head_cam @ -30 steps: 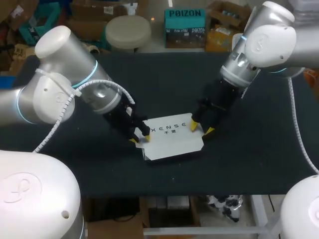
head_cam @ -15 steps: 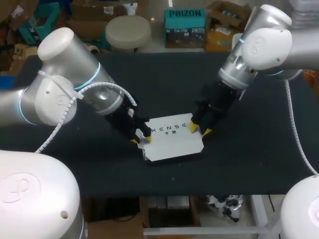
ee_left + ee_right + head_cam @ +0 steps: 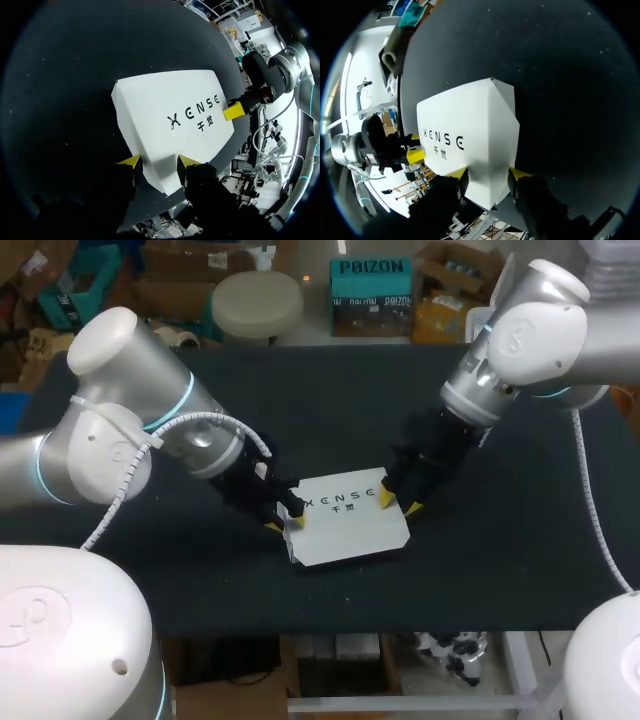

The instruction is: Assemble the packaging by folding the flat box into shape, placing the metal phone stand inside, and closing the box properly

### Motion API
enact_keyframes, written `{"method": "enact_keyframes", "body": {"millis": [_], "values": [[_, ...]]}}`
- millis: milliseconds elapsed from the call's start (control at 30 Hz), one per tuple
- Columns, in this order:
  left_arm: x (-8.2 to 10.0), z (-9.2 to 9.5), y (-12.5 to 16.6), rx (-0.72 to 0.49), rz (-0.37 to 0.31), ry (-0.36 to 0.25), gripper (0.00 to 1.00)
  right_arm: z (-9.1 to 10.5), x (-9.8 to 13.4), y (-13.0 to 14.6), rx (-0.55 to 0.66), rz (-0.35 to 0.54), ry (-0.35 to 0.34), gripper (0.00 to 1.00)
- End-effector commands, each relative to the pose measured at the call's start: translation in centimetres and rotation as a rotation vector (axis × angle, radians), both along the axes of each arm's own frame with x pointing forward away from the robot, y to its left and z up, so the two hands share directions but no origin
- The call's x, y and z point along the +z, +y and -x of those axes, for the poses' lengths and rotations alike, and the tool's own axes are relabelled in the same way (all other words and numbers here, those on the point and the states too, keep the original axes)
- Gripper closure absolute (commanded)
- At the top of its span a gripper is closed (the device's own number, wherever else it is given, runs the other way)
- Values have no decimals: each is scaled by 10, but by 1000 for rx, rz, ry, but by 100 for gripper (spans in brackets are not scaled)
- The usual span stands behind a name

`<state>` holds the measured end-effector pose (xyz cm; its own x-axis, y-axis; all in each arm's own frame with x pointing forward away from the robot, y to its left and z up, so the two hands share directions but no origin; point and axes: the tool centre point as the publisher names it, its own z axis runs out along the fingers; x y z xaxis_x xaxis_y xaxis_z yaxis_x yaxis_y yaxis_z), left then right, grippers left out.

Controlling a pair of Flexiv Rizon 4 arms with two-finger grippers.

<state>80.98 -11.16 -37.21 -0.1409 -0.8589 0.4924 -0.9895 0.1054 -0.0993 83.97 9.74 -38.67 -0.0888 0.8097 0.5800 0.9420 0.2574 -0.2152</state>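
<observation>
The flat white box [image 3: 348, 518] lies on the table [image 3: 300, 400] between the left gripper [image 3: 286, 524] and right gripper [image 3: 398, 503], one end within each one's spread fingers; pressing inward evenly should avoid skewing it.

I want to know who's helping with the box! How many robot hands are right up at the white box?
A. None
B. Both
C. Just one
B: the left hand is at one end of the white box and the right hand is at the opposite end.
</observation>
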Motion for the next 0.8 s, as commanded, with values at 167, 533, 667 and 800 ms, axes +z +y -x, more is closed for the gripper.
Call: {"method": "enact_keyframes", "body": {"millis": [167, 533, 667, 800], "values": [[-3, -2, -7, 19, 27, 36, 55, 0, 2, 6, 0, -9, 12, 46], [-2, -7, -11, 48, 30, 74, 56, 1, 6, 5, -8, -12, 37, 46], [-1, -8, -11, 58, 29, 86, 56, 1, 8, 5, -10, -13, 47, 47], [-2, -7, -8, 60, 26, 87, 56, 1, 8, 4, -12, -8, 55, 47]]}}
